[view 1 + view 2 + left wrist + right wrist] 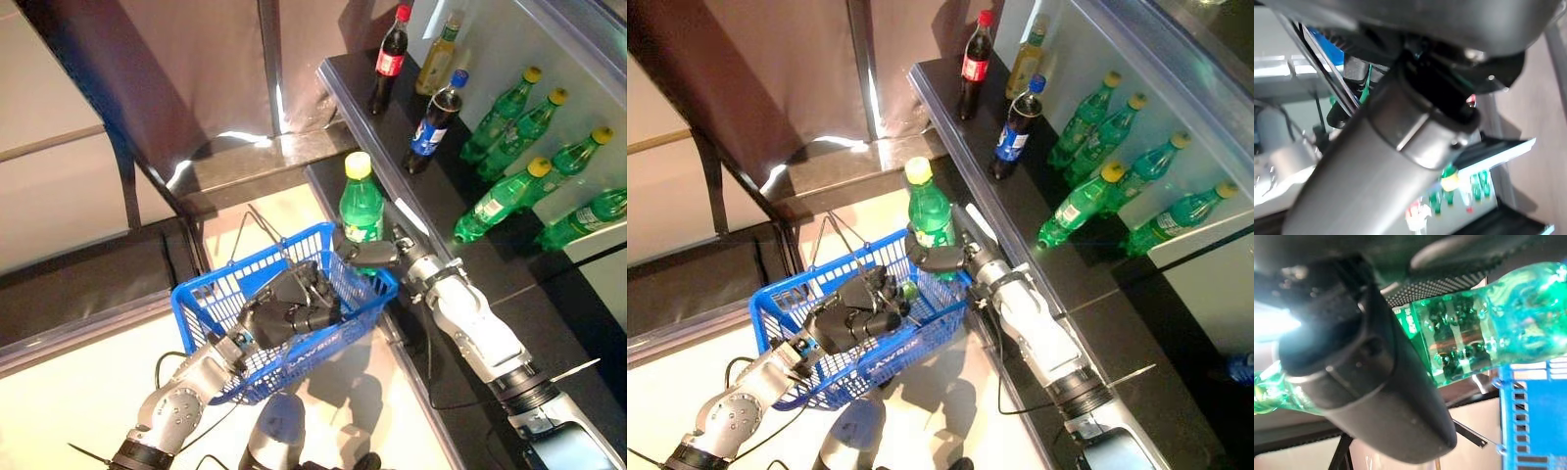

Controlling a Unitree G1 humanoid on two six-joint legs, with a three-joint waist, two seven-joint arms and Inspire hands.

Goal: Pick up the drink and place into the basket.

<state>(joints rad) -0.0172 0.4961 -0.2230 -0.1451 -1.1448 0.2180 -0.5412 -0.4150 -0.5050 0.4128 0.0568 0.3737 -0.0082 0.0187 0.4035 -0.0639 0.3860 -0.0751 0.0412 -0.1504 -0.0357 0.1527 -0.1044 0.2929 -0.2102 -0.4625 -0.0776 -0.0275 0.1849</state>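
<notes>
My right hand (pixel 377 255) is shut on a green bottle with a yellow cap (pixel 360 208), held upright just above the far right corner of the blue basket (pixel 211 299). The right wrist view shows the thumb (pixel 1366 396) wrapped over the bottle's green body (pixel 1488 333), with the basket's blue rim (pixel 1537 416) close beside it. My left hand (pixel 289 313) is shut on the basket's thin wire handles and holds the blue basket raised in front, also in the right eye view (pixel 784 304).
A dark shelf (pixel 441 206) runs along the right, carrying cola bottles (pixel 390 59), a yellow drink (pixel 438 54) and green bottles standing upright (pixel 509 191). A dark lower ledge (pixel 88 284) and a brown curtain (pixel 186 59) stand at the left and back.
</notes>
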